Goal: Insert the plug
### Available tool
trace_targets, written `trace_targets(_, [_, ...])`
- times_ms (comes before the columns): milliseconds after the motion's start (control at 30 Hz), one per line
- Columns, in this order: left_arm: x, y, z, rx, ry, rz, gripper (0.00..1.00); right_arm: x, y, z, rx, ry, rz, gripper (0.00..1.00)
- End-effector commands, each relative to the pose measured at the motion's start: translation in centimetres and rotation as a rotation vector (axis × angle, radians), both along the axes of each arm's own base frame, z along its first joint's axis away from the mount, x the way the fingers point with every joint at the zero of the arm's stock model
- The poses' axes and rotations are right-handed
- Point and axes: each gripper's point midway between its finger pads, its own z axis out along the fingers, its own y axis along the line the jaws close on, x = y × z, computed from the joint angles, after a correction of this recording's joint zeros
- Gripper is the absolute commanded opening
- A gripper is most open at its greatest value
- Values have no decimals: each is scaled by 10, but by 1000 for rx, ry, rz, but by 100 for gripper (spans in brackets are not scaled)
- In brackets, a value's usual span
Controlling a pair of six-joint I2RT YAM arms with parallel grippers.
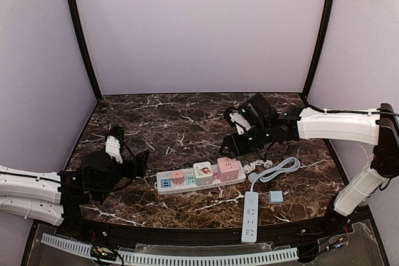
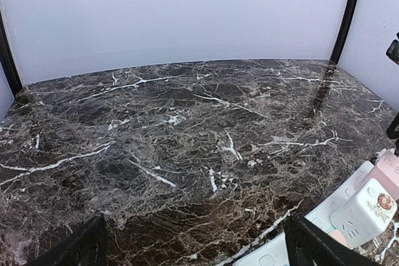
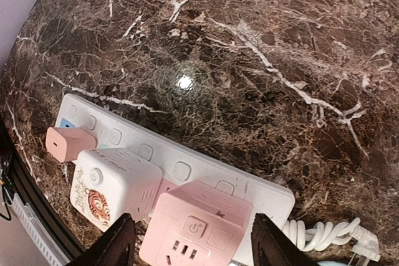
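Observation:
A long white power strip lies in the middle of the marble table. Plugged into it are a small pink plug, a white tiger cube and a pink cube socket. My right gripper hovers open just behind the pink cube. In the right wrist view its black fingers straddle the pink cube without touching it. My left gripper is open and empty beside the strip's left end. The strip's edge shows in the left wrist view.
A second white power strip with a pale blue cable lies at the front right. A small blue plug sits beside it. A coiled white cord lies by the long strip's right end.

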Motion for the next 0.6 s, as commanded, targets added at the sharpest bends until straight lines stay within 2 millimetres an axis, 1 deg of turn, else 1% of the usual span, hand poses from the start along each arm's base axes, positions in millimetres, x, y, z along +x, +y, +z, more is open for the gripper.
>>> trace_targets(0, [0,2,10,-30,-15,3,98,-7,12,-6,50,54,52,59])
trace_targets(100, [-1,3,11,-34,-16,0,98,-5,-1,-8,-6,59,6,64])
trace_targets(200, [-1,3,11,-34,-16,2,98,-4,-21,-5,-76,61,-74,66])
trace_targets(267, [-1,4,11,-34,-17,5,98,-5,-34,-6,-103,96,-127,66])
trace_targets(300, [-1,4,11,-32,-18,5,99,-8,-35,-5,-101,114,-126,65])
trace_targets(400, [-1,5,11,-29,-18,7,99,-22,-27,-12,-72,185,-65,63])
trace_targets(500, [-1,6,11,-30,-19,10,98,-35,-18,-19,-44,239,11,57])
trace_targets(567, [-1,7,12,-30,-21,13,99,-42,-9,-20,-2,266,62,53])
